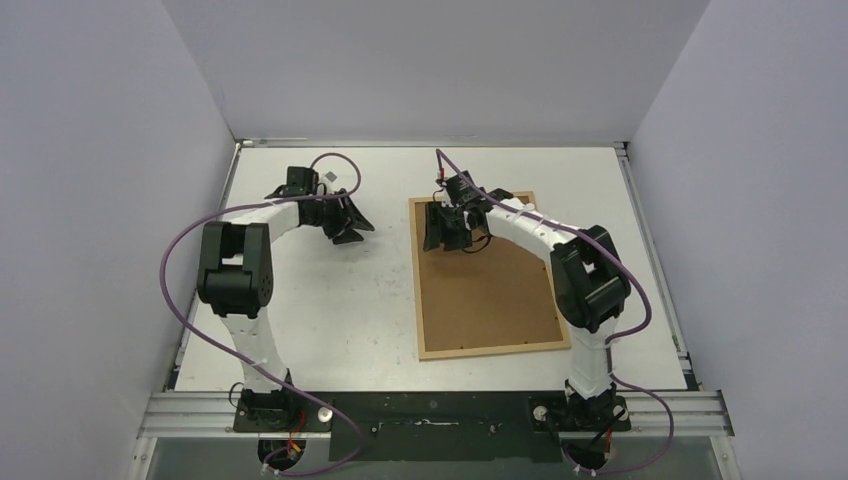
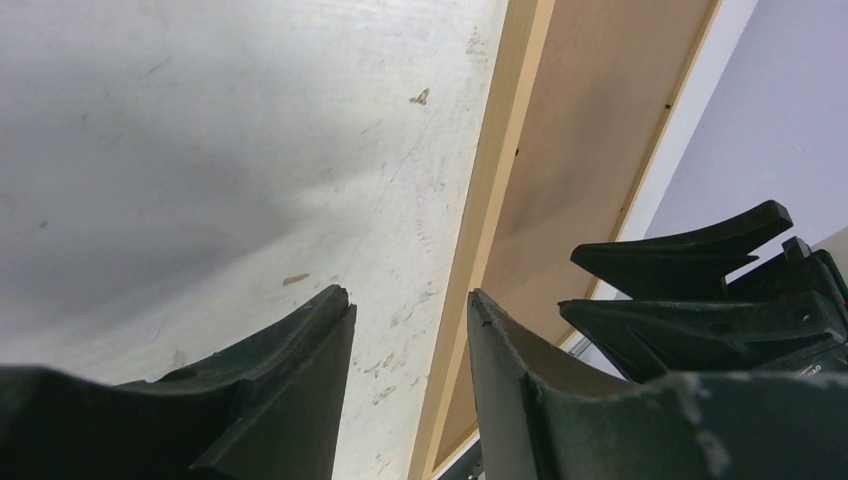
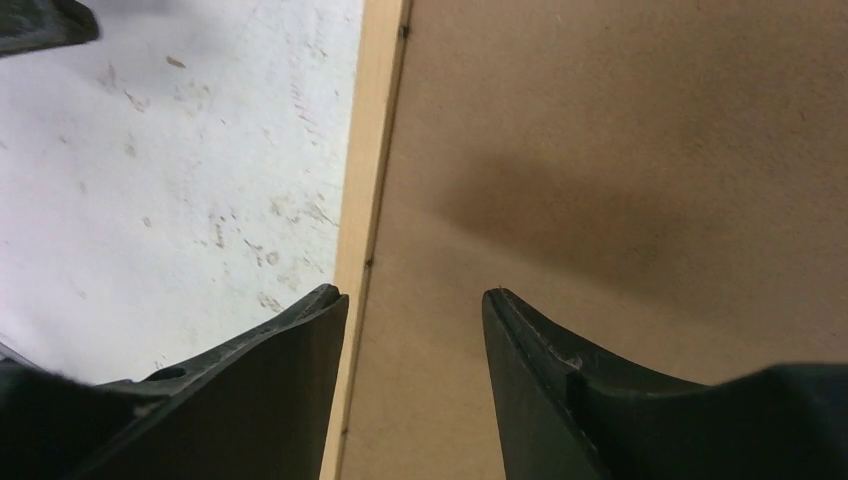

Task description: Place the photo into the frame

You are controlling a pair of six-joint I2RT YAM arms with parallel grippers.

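The light-wood frame [image 1: 414,290] lies flat on the table right of centre, filled by a plain brown backing board [image 1: 490,295]. The photo is not in view. My right gripper [image 1: 445,235] is open and empty, low over the frame's far left corner; in the right wrist view [image 3: 415,295] its jaws straddle the frame's left rail [image 3: 372,150] and the board [image 3: 600,180]. My left gripper [image 1: 352,228] is open and empty over bare table, just left of the frame. In the left wrist view [image 2: 410,300] it faces the frame's rail [image 2: 495,190] and the board [image 2: 590,150].
The right gripper's fingers [image 2: 690,260] show at the right of the left wrist view. The white table [image 1: 330,310] is scuffed and enclosed by white walls on three sides. A black mounting rail [image 1: 430,415] runs along the near edge.
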